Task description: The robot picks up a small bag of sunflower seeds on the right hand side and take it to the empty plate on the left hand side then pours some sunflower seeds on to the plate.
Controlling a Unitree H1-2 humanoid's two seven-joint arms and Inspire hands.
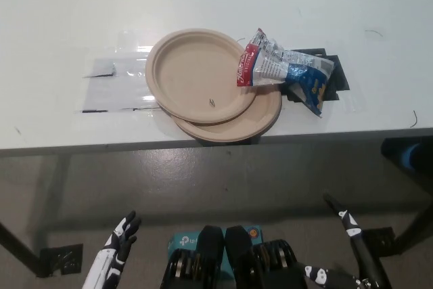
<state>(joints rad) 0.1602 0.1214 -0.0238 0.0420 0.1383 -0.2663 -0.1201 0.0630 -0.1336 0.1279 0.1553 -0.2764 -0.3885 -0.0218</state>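
Note:
The bag of sunflower seeds (281, 68), red, silver and blue, lies on the white table (216, 5) with its red end over the right rim of the top plate (196, 72). A small seed-like bit lies on that tan paper plate, which is stacked on a second plate (260, 116). My white left hand (116, 252) hangs open at the bottom left, below the table edge. My black right hand (348, 248) hangs low at the bottom right, fingers spread, holding nothing.
Clear tape strips (111, 69) and a black mat (331, 76) lie on the table beside the plates. The table's front edge (203, 141) runs across the middle, with grey floor below. A blue box (186, 240) sits on the floor.

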